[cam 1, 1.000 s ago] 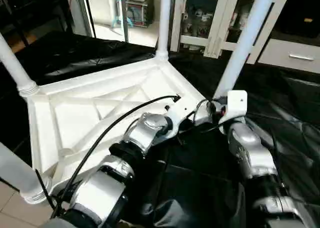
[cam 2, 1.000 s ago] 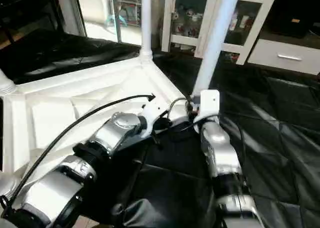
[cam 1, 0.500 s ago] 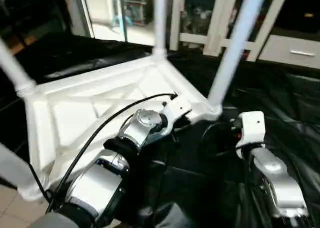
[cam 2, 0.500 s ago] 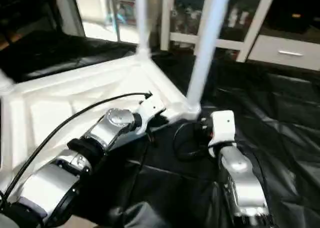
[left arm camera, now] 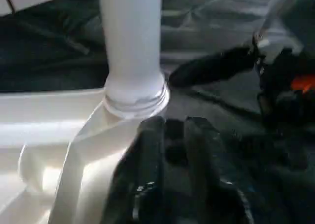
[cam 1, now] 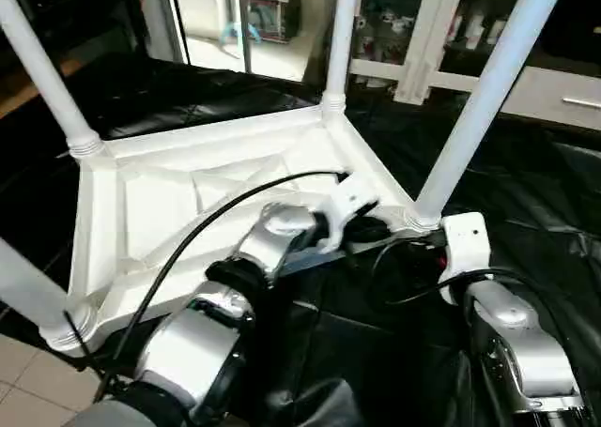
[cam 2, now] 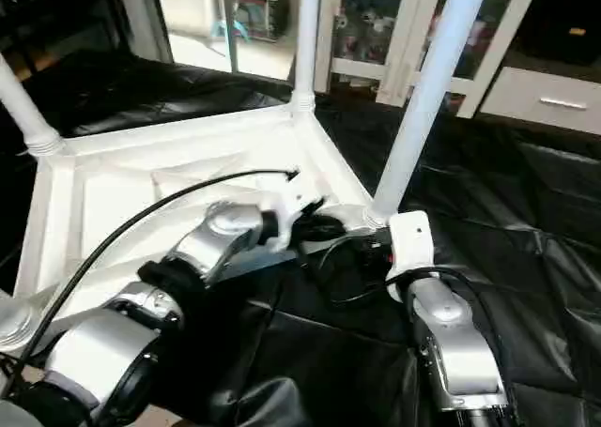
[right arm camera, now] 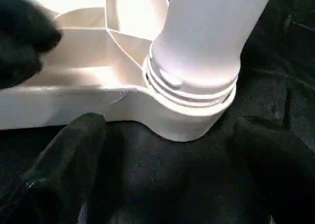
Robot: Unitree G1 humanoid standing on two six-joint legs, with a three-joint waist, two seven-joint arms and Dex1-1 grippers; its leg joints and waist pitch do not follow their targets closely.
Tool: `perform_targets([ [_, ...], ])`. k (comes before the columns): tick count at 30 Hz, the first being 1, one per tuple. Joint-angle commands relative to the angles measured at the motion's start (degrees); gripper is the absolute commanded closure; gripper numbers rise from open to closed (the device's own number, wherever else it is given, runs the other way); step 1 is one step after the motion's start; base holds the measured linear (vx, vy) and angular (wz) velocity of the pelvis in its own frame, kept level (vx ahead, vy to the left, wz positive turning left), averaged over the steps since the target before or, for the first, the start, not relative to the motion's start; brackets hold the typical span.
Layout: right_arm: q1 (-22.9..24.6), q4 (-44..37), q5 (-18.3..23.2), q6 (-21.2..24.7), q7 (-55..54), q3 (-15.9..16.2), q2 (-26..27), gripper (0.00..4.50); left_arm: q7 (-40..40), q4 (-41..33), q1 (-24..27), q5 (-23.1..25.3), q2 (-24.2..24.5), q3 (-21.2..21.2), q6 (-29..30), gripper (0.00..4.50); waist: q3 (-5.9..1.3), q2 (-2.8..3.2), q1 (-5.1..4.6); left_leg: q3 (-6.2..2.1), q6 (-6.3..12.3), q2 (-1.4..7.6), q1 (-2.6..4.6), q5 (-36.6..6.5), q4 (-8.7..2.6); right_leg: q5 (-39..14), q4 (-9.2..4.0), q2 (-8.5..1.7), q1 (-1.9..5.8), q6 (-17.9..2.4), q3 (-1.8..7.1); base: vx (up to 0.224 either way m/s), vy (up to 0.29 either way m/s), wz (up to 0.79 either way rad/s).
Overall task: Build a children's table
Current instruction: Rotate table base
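A: Four legs stand in the corner sockets of the upturned table (cam 1: 188, 192), which lies on a black sheet (cam 2: 507, 221). Where are the grippers?

B: The right gripper (right arm camera: 162, 170), fingers spread wide, faces the nearest leg (cam 1: 479, 99) at its socket, just short of it. The left gripper (left arm camera: 170, 150), fingers a narrow gap apart and holding nothing, sits beside that same socket at the tabletop's edge.

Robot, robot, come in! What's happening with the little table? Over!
Right gripper open, empty, facing the near leg. Left gripper beside that leg's socket, holding nothing. Table upside down, four legs in. Nothing blocking.
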Motion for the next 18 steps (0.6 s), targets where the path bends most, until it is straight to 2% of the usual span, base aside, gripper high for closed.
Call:
perform_targets([
  [1,0.04,-1.36,-0.12,0.86,0.44,-0.22,-0.50,0.00,-0.22,-0.78,-0.23,-0.14,0.49,0.54,-0.36,3.25,-3.95,-1.52,-0.08,-2.16,5.03,4.32,1.05,-7.73,-4.11,-7.04,-3.58,-4.81,2.86,-13.21,2.89,0.000,0.000,0.00],
  [2,0.42,-1.81,-0.16,1.03,0.64,-0.05,-0.70,0.00,0.13,-2.19,0.14,0.02,1.41,0.97,0.56,3.17,-3.90,-1.70,-0.13,-2.12,5.29,4.32,1.09,-7.72,-4.06,-7.68,-3.68,-4.80,2.81,-13.11,2.89,0.000,0.000,0.00],
  [4,0.68,-2.06,-0.05,0.80,1.02,0.03,-0.82,0.00,1.37,-4.02,0.71,0.48,2.63,1.10,2.13,3.14,-3.82,-1.55,-0.04,-2.17,5.21,4.46,1.04,-8.05,-4.09,-8.84,-3.64,-4.81,2.87,-12.87,2.90,0.000,0.000,0.00],
  [6,0.99,-2.43,0.10,0.22,1.61,0.07,-0.91,0.00,2.69,-6.61,1.75,0.83,4.08,1.20,4.16,2.83,-3.81,-1.52,-0.11,-2.23,5.07,4.52,1.12,-8.35,-4.15,-9.40,-3.61,-4.69,2.75,-12.70,2.84,0.000,0.000,0.00],
  [7,1.19,-2.94,0.50,-0.91,2.66,0.30,-1.06,0.00,1.77,-10.04,3.47,0.76,5.66,1.10,5.61,2.75,-3.76,-1.43,-0.22,-2.18,4.66,4.51,1.31,-8.79,-4.20,-10.22,-3.69,-4.49,2.55,-12.63,2.82,0.000,0.000,0.00],
  [9,1.45,-3.70,1.34,-2.00,4.15,0.65,-1.12,0.00,-0.36,-15.52,6.25,0.11,7.84,1.10,8.57,2.75,-3.82,-1.29,-0.15,-2.28,4.33,4.91,1.38,-8.69,-4.31,-9.50,-3.39,-4.69,2.67,-13.12,2.89,0.000,0.000,0.00],
  [10,1.64,-4.49,2.66,-1.27,6.32,1.26,-1.37,0.00,-3.47,-24.11,10.78,-1.39,10.87,1.29,12.42,2.75,-3.80,-1.34,-0.26,-2.10,4.54,4.84,1.44,-8.34,-4.24,-8.60,-3.28,-4.45,2.49,-13.39,2.91,0.000,0.000,0.00],
  [11,1.66,-4.69,2.90,-0.60,7.47,1.92,-1.89,0.00,-4.59,-28.05,12.93,-2.12,12.23,1.53,14.47,2.75,-3.78,-1.14,-0.42,-2.16,4.90,4.92,1.09,-7.46,-4.32,-7.63,-3.01,-4.43,2.62,-13.63,2.94,0.000,0.000,0.00],
  [12,1.66,-4.69,2.90,-0.60,7.47,1.92,-1.89,0.00,-4.59,-28.05,12.93,-2.12,12.23,1.53,14.47,2.75,-3.85,-0.99,-0.48,-2.21,4.66,4.99,1.26,-7.40,-4.30,-7.50,-2.90,-4.45,2.54,-13.75,2.88,0.000,0.000,0.00],
  [13,1.95,-5.34,2.73,1.32,9.03,3.30,-3.19,0.00,-6.46,-35.75,17.34,-3.07,15.09,1.73,18.00,2.75,-3.84,-1.55,-0.67,-1.98,4.17,4.90,1.48,-7.97,-4.28,-8.08,-2.96,-4.17,2.33,-13.74,2.84,0.000,0.000,0.00],
  [14,2.09,-5.55,2.66,2.43,9.41,3.72,-3.68,0.00,-7.26,-39.67,19.55,-3.72,16.47,1.92,20.04,2.75,-3.56,-1.64,-0.68,-1.97,3.86,5.05,1.28,-8.36,-4.52,-9.31,-3.13,-4.26,2.33,-13.53,2.98,0.000,0.000,0.00],
  [15,2.17,-5.68,2.61,2.84,9.56,3.80,-3.80,0.00,-7.36,-41.25,20.35,-4.10,17.04,1.85,20.92,2.75,-3.55,-1.29,-0.59,-2.12,3.30,5.12,1.42,-8.91,-4.56,-10.15,-3.07,-4.37,2.25,-13.40,2.97,0.000,0.000,0.00],
  [16,2.12,-5.47,2.64,3.39,9.88,3.83,-3.81,0.00,-7.80,-46.32,22.95,-5.28,18.85,1.68,23.41,2.75,-3.48,-1.58,-0.57,-2.02,2.15,5.22,1.68,-10.25,-4.72,-11.64,-3.13,-4.22,2.01,-12.99,2.99,0.000,0.000,0.00],
  [17,1.74,-4.81,2.75,3.35,9.91,3.59,-3.42,0.00,-7.90,-49.68,24.56,-6.13,19.96,1.54,25.47,2.75,-3.37,-1.43,-0.52,-2.06,1.04,5.19,1.74,-11.41,-4.92,-12.96,-3.22,-4.15,1.88,-12.43,3.02,0.000,0.000,0.00],
  [18,1.71,-4.74,2.76,3.33,9.91,3.57,-3.38,0.00,-7.90,-49.98,24.69,-6.20,20.06,1.53,25.65,2.75,-3.26,-1.39,-0.53,-2.08,0.64,5.10,1.72,-11.90,-5.00,-13.45,-3.39,-4.05,1.77,-12.12,3.05,0.000,0.000,0.00],
])
